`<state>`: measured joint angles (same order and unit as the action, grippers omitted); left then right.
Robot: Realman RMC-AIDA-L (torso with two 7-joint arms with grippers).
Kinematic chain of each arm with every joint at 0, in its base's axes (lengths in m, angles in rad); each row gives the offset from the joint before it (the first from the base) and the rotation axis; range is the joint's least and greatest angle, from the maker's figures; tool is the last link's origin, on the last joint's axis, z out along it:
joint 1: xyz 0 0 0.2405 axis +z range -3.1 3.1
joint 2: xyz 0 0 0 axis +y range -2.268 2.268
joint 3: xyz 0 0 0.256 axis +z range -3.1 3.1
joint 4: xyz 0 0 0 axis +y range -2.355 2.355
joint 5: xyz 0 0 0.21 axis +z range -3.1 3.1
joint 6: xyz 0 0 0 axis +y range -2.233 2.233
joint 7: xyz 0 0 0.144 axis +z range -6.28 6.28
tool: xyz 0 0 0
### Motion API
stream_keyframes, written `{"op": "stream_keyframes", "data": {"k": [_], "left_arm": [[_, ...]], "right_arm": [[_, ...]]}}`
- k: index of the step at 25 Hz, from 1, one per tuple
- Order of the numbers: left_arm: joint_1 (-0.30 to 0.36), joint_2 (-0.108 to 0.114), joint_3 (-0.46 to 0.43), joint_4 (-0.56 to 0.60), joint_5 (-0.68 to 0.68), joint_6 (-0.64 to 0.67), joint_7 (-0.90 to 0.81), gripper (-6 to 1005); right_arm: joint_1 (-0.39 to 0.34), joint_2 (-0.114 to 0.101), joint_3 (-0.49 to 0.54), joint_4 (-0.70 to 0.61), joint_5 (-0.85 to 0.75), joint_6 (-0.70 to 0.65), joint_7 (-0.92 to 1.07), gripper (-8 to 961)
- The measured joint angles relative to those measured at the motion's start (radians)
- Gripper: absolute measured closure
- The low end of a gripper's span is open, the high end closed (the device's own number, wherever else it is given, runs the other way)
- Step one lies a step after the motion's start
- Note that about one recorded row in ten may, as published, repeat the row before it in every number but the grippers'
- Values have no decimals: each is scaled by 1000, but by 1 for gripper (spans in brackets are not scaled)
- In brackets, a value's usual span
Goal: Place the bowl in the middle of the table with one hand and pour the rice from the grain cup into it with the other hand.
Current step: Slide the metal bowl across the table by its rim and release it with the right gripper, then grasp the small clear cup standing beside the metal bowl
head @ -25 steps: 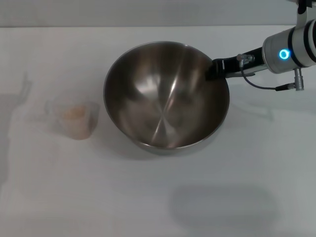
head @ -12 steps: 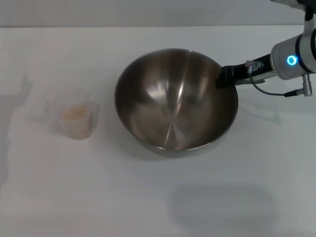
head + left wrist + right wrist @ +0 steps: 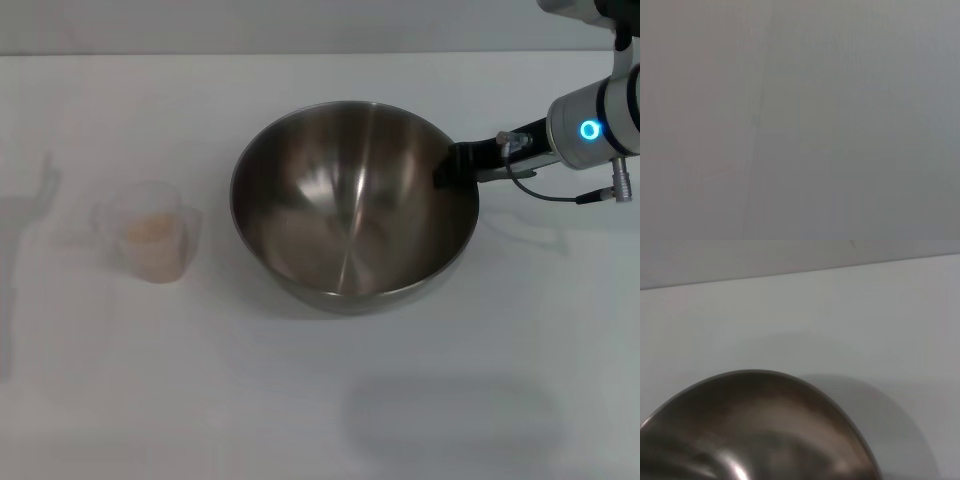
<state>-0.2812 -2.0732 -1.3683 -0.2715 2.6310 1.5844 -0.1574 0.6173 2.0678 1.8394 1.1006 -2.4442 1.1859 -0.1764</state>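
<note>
The bowl (image 3: 340, 215), a large shiny steel mixing bowl, sits near the middle of the white table (image 3: 320, 400). My right gripper (image 3: 447, 166) comes in from the right and is shut on the bowl's right rim. The bowl's rim and inner wall fill the lower part of the right wrist view (image 3: 755, 430). The grain cup (image 3: 150, 243), small and clear, stands upright on the table to the left of the bowl, apart from it. The rice (image 3: 150, 228) shows as a pale heap inside the cup. My left gripper is out of view; the left wrist view shows only a plain grey surface.
The right arm's wrist with a blue light ring (image 3: 590, 130) and a looping cable (image 3: 545, 185) hang over the table's right side. The table's far edge (image 3: 300, 53) runs along the top of the head view.
The bowl and my right gripper have shifted to the right together, most of it in the first half second. The grain cup has not moved.
</note>
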Motion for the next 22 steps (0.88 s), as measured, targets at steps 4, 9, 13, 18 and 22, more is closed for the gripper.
{"op": "stream_keyframes", "data": {"k": [4, 9, 13, 18, 22], "left_arm": [[2, -1, 0, 0, 0, 8, -10, 154], [2, 0, 0, 0, 1, 8, -23, 154], [3, 1, 0, 0, 1, 9, -23, 154], [4, 1, 0, 2, -2, 10, -24, 153], [7, 1, 0, 1, -3, 10, -24, 153]], "right_arm": [[-1, 0, 3, 9, -1, 9, 0, 846], [-15, 0, 3, 56, -1, 33, -4, 770], [-64, 1, 3, 197, -14, 80, 13, 648], [-122, 4, 23, 350, -62, 127, 38, 649], [-169, 5, 43, 463, -83, 135, 37, 615]]}}
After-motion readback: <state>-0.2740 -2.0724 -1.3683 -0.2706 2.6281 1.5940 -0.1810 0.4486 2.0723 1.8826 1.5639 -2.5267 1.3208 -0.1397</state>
